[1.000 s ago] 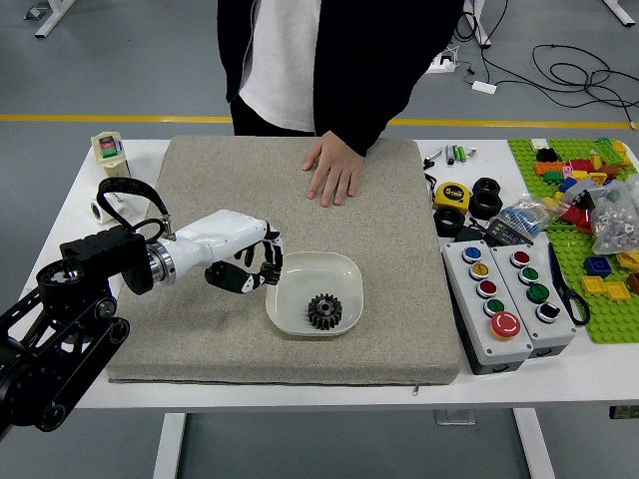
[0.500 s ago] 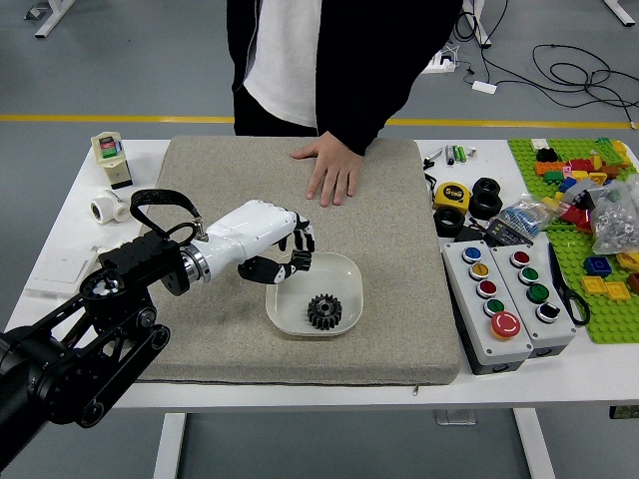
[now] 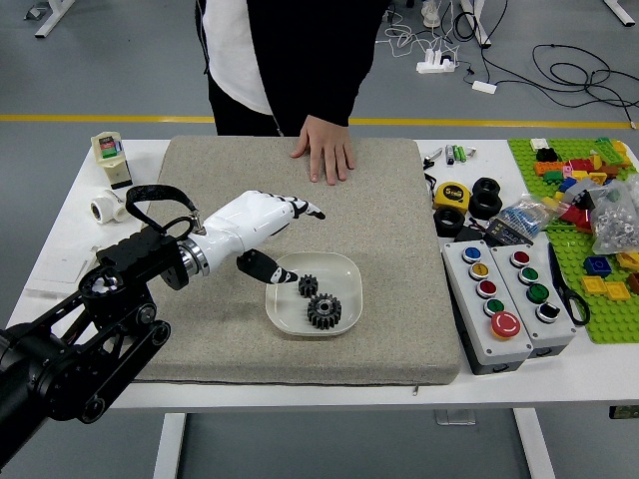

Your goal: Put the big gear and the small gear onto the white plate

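A grey floor (image 3: 519, 439) with a yellow line (image 3: 150, 118) runs behind the white table (image 3: 300, 397), where a thick grey-beige mat (image 3: 210, 344) lies under a white plate (image 3: 284, 321). Reading the clock from that plate, with twelve at the far side, I see a person (image 3: 300, 60) at twelve, one hand (image 3: 327, 148) palm-down on the mat's far part. The button boxes (image 3: 483, 309) sit at three, the yellow tape measure (image 3: 452, 196) at two. The robot's arm reaches in from eight, and its left hand (image 3: 245, 228) hangs at ten, fingers and thumb spread wide, pinching nothing. Just beside the thumb's tip, toward five, the small gear (image 3: 308, 286) lies on the plate; the big gear (image 3: 324, 311) is there too, at the small one's five o'clock.
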